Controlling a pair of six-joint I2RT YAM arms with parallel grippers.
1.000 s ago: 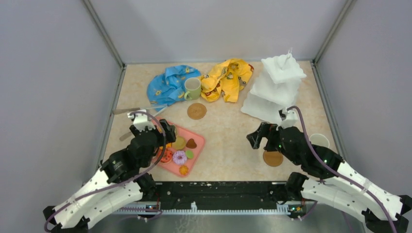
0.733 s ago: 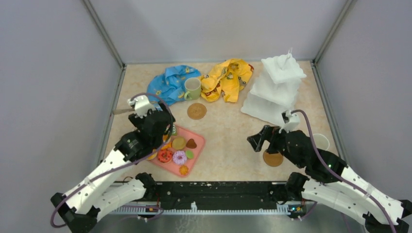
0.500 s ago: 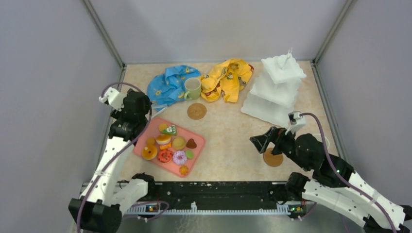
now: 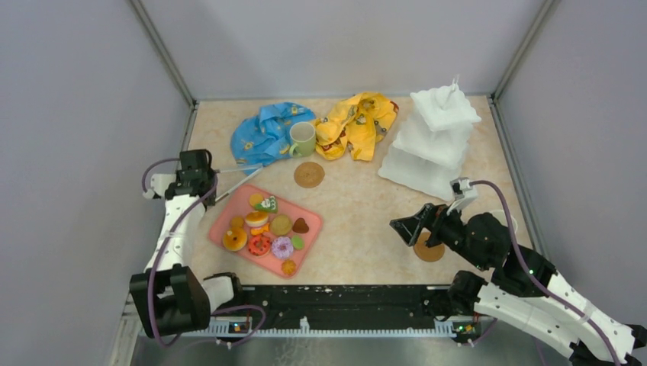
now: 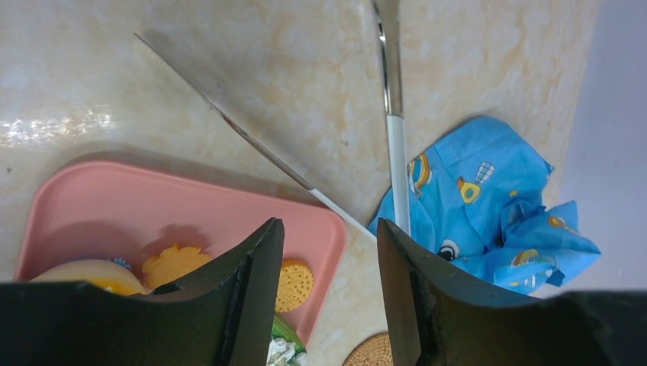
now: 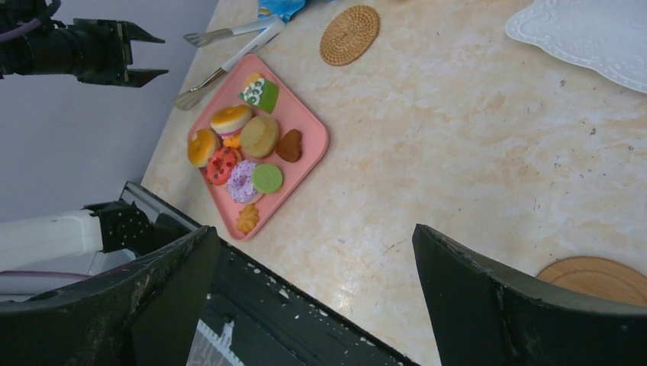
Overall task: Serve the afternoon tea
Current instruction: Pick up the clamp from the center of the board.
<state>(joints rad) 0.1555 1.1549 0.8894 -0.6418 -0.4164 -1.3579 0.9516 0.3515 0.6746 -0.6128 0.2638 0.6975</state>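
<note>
Swinging from the pink tray (image 5: 99, 206) to the metal tongs (image 5: 391, 84), the left gripper (image 5: 326, 236) narrows empty jaws, seemingly to serve toy pastries (image 6: 259, 136); right gripper (image 6: 313, 244) gapes empty.

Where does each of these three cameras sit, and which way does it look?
Top: high behind the robot, looking down on the table; left arm, right arm show.
Left wrist: looks down past its fingers at utensils, blue cloth, tray.
Right wrist: looks leftward past its fingers at tray, coaster, left gripper.
Shared: all three show the tray.
</note>
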